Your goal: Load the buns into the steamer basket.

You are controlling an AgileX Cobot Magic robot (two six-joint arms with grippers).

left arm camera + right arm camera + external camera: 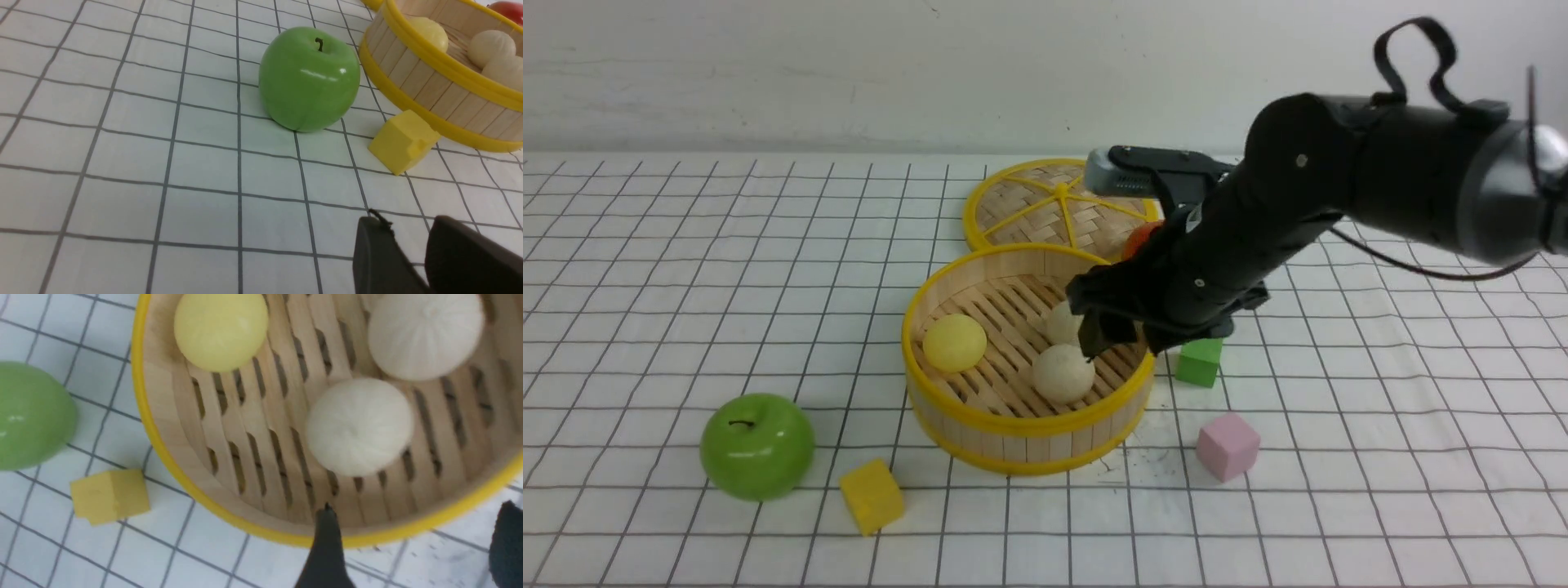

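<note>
The steamer basket [1013,425] stands in the middle of the table. Three buns lie on its slatted floor: the pale yellow one [954,343] at its left, a cream one [1063,373] near the front, and a second cream one [1062,321] partly hidden behind my right gripper. My right gripper [1123,339] hangs over the basket's right side, open and empty. In the right wrist view the gripper [416,506] straddles the basket's rim [163,449], with the buns [359,426] beyond its tips. My left gripper [408,220] is low over bare table, jaws nearly together, holding nothing.
A green apple [757,447] and a yellow cube [872,496] sit at the front left of the basket. A green cube [1199,361] and a pink cube [1227,445] sit to its right. A woven lid [1045,204] and a red apple [1137,238] lie behind it.
</note>
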